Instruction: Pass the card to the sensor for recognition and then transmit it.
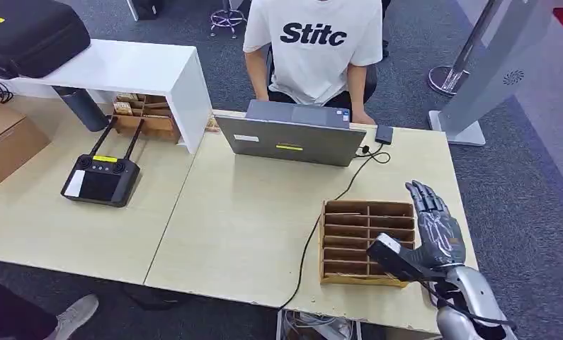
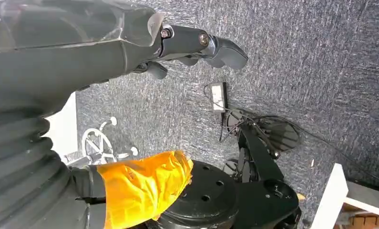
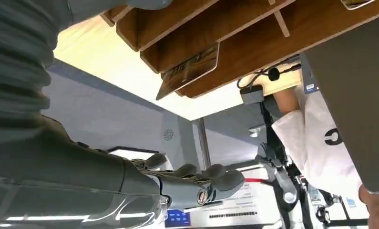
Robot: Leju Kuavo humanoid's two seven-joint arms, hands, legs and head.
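Note:
A wooden slotted card box (image 1: 367, 241) stands on the table's front right part. My right hand (image 1: 434, 227) hovers beside its right side, fingers stretched out and apart, holding nothing. In the right wrist view a brown patterned card (image 3: 189, 71) leans in one slot of the box (image 3: 254, 38), apart from my fingers (image 3: 201, 180). A small black sensor (image 1: 384, 134) with a cable lies by the laptop's right corner, also seen as sensor (image 3: 251, 93). My left hand (image 2: 201, 45) hangs over the carpet with nothing in it.
A grey laptop (image 1: 292, 134) stands open at the table's far edge, with a person in a white T-shirt (image 1: 314, 42) seated behind it. The black cable (image 1: 321, 212) runs past the box's left side. A black remote controller (image 1: 98, 177) lies far left in front of a white shelf (image 1: 122, 67).

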